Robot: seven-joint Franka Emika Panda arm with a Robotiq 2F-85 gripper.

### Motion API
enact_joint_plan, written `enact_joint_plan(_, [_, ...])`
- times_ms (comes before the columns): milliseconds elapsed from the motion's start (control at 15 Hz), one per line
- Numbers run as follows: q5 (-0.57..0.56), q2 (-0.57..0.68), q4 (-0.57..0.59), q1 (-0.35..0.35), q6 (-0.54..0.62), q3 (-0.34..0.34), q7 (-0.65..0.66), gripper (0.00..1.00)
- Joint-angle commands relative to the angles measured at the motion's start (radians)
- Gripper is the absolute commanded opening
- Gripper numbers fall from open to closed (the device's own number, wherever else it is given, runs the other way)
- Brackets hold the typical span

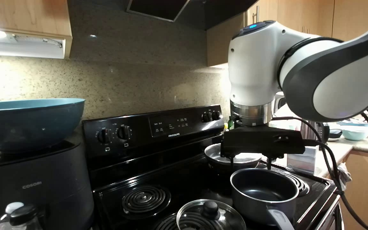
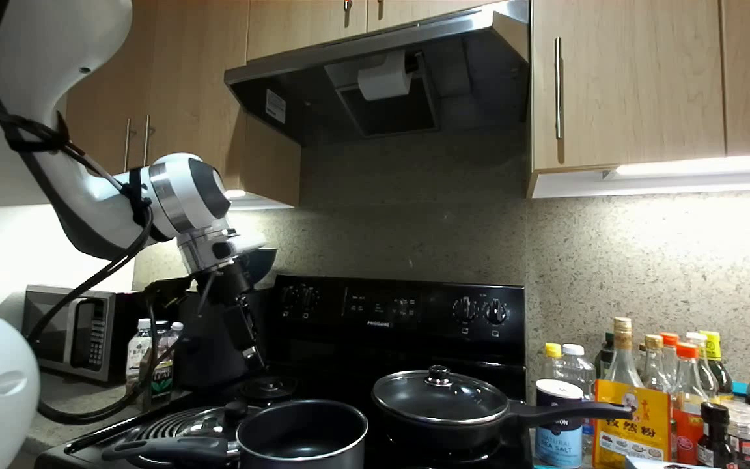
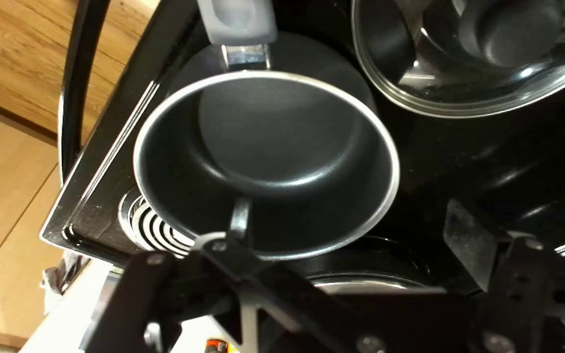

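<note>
My gripper [image 1: 250,163] is open, its fingers wide apart with nothing between them. It points down just above and behind a dark grey saucepan [image 1: 257,207], whose grey handle [image 3: 238,19] points away from the gripper in the wrist view. There, one finger [image 3: 241,220] overlaps the pan's rim; I cannot tell whether it touches. The other finger [image 3: 466,240] is clear of the rim. A glass lid [image 1: 225,220] with a black knob [image 3: 513,29] lies beside the saucepan. A black frying pan [image 2: 440,433], covered by a glass lid [image 2: 407,397], stands behind; in the wrist view the gripper partly hides it.
The stove's control panel [image 1: 168,127] rises at the back, under a range hood [image 2: 375,58]. A black air fryer [image 1: 37,185] bears a blue bowl [image 1: 30,124]. Bottles and a yellow packet [image 2: 632,423] crowd the counter. Cables [image 1: 331,166] hang from the arm.
</note>
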Motion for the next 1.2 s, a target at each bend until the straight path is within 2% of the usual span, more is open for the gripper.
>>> enact_joint_plan(0, [0.017,-0.013,-0.008,-0.035,0.003,0.035,-0.008,1.00])
enact_joint_plan(133, [0.017,-0.017,-0.012,-0.035,0.003,0.037,-0.004,1.00])
enact_joint_plan(333, [0.065,-0.022,-0.035,-0.051,0.002,0.000,-0.028,1.00])
enact_joint_plan(733, [0.178,-0.051,-0.117,-0.122,0.001,-0.062,-0.017,1.00])
enact_joint_plan(1000, [0.215,-0.079,-0.169,-0.179,-0.004,-0.096,0.006,1.00])
enact_joint_plan(1133, [0.195,-0.040,-0.139,-0.192,-0.001,-0.078,-0.002,1.00])
